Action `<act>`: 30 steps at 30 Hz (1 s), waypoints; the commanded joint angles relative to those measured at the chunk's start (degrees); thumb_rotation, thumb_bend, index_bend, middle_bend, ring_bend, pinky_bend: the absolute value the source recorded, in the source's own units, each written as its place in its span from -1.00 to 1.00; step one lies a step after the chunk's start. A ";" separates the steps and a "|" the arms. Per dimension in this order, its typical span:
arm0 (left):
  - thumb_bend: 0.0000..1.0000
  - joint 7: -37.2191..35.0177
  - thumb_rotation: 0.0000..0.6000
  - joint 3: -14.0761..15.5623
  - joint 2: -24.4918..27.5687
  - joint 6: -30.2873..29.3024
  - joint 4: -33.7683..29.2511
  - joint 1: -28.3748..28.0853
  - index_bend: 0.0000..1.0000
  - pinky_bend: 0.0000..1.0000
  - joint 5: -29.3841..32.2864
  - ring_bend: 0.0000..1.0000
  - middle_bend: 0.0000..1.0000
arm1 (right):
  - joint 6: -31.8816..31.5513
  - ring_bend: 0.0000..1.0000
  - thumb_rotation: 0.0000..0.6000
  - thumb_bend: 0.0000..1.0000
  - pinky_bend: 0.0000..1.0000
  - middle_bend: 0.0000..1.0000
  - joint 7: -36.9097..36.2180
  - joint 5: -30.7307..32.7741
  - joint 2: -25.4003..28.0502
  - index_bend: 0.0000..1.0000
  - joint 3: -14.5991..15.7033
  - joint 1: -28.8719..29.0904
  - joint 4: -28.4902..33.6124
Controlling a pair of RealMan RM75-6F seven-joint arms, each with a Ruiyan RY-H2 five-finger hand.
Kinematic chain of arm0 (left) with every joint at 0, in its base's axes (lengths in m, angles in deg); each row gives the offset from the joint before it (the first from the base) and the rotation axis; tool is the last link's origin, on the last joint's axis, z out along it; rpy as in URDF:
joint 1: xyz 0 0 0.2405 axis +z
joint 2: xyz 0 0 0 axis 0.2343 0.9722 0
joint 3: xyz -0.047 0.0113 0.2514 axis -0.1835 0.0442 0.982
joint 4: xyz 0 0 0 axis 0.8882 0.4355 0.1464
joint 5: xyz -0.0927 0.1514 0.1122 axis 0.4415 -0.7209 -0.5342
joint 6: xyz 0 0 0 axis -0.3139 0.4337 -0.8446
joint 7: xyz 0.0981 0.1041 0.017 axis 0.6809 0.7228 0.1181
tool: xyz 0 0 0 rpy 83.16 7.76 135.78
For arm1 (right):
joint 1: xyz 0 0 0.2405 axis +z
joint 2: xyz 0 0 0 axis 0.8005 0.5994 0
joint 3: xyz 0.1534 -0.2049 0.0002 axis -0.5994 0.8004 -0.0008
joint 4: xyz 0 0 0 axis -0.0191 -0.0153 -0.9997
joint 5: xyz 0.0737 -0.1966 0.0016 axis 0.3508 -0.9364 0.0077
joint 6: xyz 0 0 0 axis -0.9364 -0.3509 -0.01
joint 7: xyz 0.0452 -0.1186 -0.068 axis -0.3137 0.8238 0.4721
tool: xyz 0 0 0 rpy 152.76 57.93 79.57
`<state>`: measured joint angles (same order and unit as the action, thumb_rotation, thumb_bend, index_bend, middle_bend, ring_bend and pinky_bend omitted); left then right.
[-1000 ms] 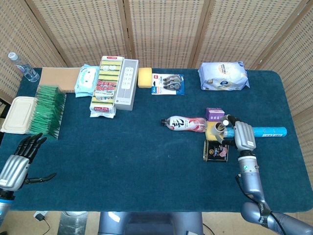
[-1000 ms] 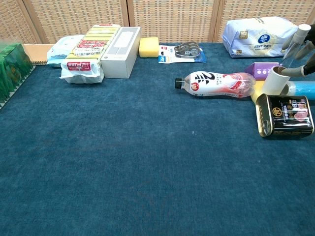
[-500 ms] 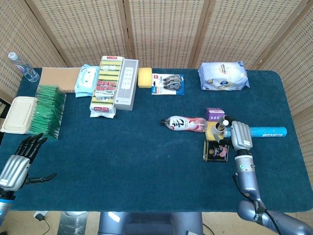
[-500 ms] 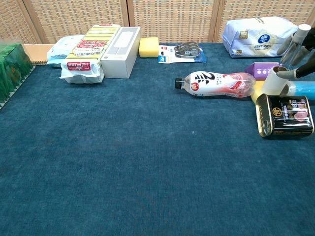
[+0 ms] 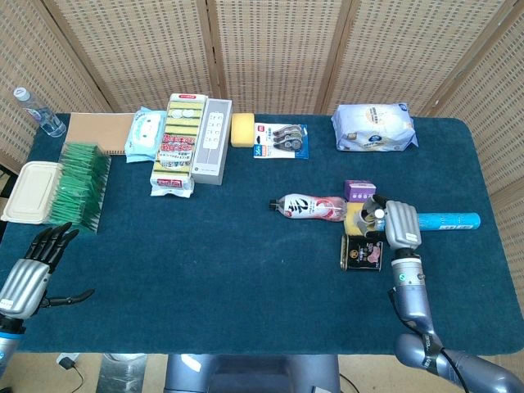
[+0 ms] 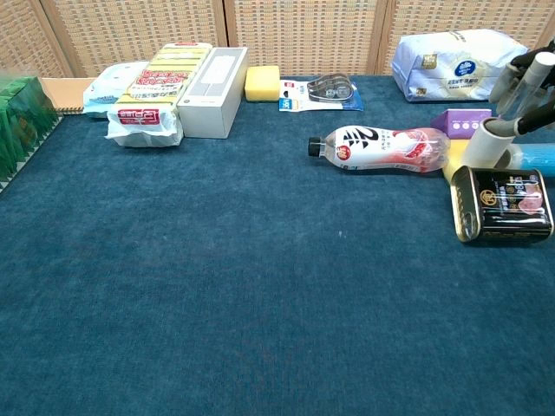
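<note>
A: While the right hand (image 5: 396, 224) hangs over that cluster on the right side of the blue table (image 5: 246, 270), what's it actually doing to the white cup (image 6: 486, 145)?

B: Looks like the fingers (image 6: 525, 76) come down at the cup's rim, with one dark fingertip touching the top edge. Can't tell if it's a real pinch or just contact, so I wouldn't call it gripped or loose. The cup stands upright.

A: And where's the cup relative to the black can (image 6: 506, 203)?

B: Just behind the can, pretty much touching it. The pink bottle (image 6: 381, 148) lies on its side left of the can and a bit further back, cap pointing left. A small purple box (image 6: 462, 121) sits behind the cup, and there's a blue tube (image 5: 449, 219) lying to the can's right, further back. A bit of yellow sponge (image 5: 354, 218) peeks out between the bottle and the cup.

A: Left hand?

B: The left hand (image 5: 33, 264) is way off from the can, at the table's near left corner, fingers spread and holding nothing. It's closest to the green packets (image 5: 79, 186) and the beige food box (image 5: 33, 191).
</note>
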<state>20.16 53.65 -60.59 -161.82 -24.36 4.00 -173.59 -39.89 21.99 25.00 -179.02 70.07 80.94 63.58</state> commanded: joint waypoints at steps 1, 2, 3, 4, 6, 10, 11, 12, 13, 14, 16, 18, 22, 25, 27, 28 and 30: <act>-1.00 -0.02 0.29 0.00 -0.03 0.05 0.08 -0.01 -1.00 -0.94 0.01 -1.00 -1.00 | 0.19 0.20 1.00 -0.37 0.29 0.09 0.30 -0.04 -0.02 0.00 0.34 0.07 -0.22; -1.00 -0.03 0.29 0.00 -0.04 0.09 0.11 -0.01 -1.00 -0.94 0.02 -1.00 -1.00 | 0.27 0.21 1.00 -0.37 0.30 0.10 0.36 0.00 0.01 0.00 0.39 0.09 -0.23; -1.00 -0.05 0.28 0.02 -0.04 0.15 0.12 -0.02 -1.00 -0.94 0.03 -1.00 -1.00 | 0.32 0.23 1.00 -0.36 0.32 0.11 0.43 0.03 0.03 0.01 0.41 0.13 -0.24; -1.00 -0.07 0.29 0.02 -0.04 0.18 0.13 -0.02 -1.00 -0.94 0.03 -1.00 -1.00 | 0.31 0.24 1.00 -0.36 0.33 0.12 0.53 0.06 0.03 0.01 0.40 0.17 -0.25; -1.00 -0.07 0.29 0.01 -0.05 0.18 0.14 -0.03 -1.00 -0.94 0.04 -1.00 -1.00 | 0.06 0.28 1.00 -0.35 0.37 0.15 0.75 -0.09 0.01 0.03 0.38 0.25 -0.31; -1.00 -0.07 0.28 -0.03 -0.08 0.21 0.19 -0.04 -1.00 -0.94 0.06 -1.00 -1.00 | -0.52 0.36 1.00 -0.34 0.43 0.20 0.99 -0.84 -0.01 0.05 0.17 0.67 -0.01; -1.00 -0.08 0.30 -0.04 -0.08 0.20 0.18 -0.04 -1.00 -0.94 0.05 -1.00 -1.00 | -0.71 0.39 1.00 -0.34 0.45 0.22 1.05 -1.09 -0.03 0.06 0.12 0.79 0.09; -1.00 -0.09 0.31 -0.03 -0.08 0.20 0.17 -0.04 -1.00 -0.94 0.04 -1.00 -1.00 | -0.87 0.42 1.00 -0.34 0.47 0.25 1.17 -1.33 -0.03 0.07 0.02 0.96 0.23; -1.00 -0.10 0.31 -0.02 -0.08 0.20 0.18 -0.03 -1.00 -0.94 0.03 -1.00 -1.00 | -0.93 0.43 1.00 -0.34 0.48 0.26 1.34 -1.46 -0.04 0.08 0.00 1.09 0.33; -1.00 -0.13 0.31 -0.03 -0.07 0.20 0.19 -0.03 -1.00 -0.94 0.05 -1.00 -1.00 | -1.00 0.45 1.00 -0.34 0.49 0.27 1.52 -1.58 -0.04 0.09 -0.02 1.22 0.48; -1.00 -0.21 0.29 -0.06 -0.05 0.13 0.22 0.00 -1.00 -0.94 0.07 -1.00 -1.00 | -1.10 0.48 1.00 -0.33 0.51 0.30 1.81 -1.75 -0.02 0.11 -0.19 1.52 0.76; -1.00 -0.27 0.28 -0.10 -0.04 0.06 0.25 0.03 -1.00 -0.94 0.09 -1.00 -1.00 | -1.27 0.51 1.00 -0.33 0.53 0.33 2.01 -1.84 -0.12 0.12 -0.28 1.70 0.89; -1.00 -0.53 0.31 -0.13 -0.01 0.04 0.41 0.07 -1.00 -0.94 0.18 -1.00 -1.00 | -1.19 0.57 1.00 -0.33 0.56 0.39 2.45 -1.92 -0.22 0.16 -0.50 2.28 1.41; -1.00 -0.71 0.30 -0.15 -0.04 0.07 0.53 0.07 -1.00 -0.94 0.21 -1.00 -1.00 | -1.12 0.63 1.00 -0.33 0.59 0.44 2.77 -1.81 -0.38 0.21 -0.66 2.66 1.66; -1.00 -0.81 0.31 -0.17 -0.05 0.06 0.61 0.06 -1.00 -0.94 0.21 -1.00 -1.00 | -1.11 0.66 1.00 -0.33 0.61 0.47 2.85 -1.86 -0.52 0.24 -0.87 3.00 1.88; -1.00 -0.88 0.31 -0.18 -0.06 0.05 0.64 0.05 -1.00 -0.94 0.21 -1.00 -1.00 | -1.08 0.67 1.00 -0.32 0.62 0.48 2.93 -1.79 -0.60 0.25 -0.97 3.18 1.97; -1.00 -0.96 0.30 -0.18 -0.05 0.02 0.70 0.06 -1.00 -0.94 0.20 -1.00 -1.00 | -1.02 0.68 1.00 -0.32 0.64 0.49 3.07 -1.71 -0.75 0.28 -1.15 3.49 2.08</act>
<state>19.19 53.46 -60.64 -161.80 -23.66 4.07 -173.39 -40.92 25.00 23.26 -179.72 68.97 84.37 65.63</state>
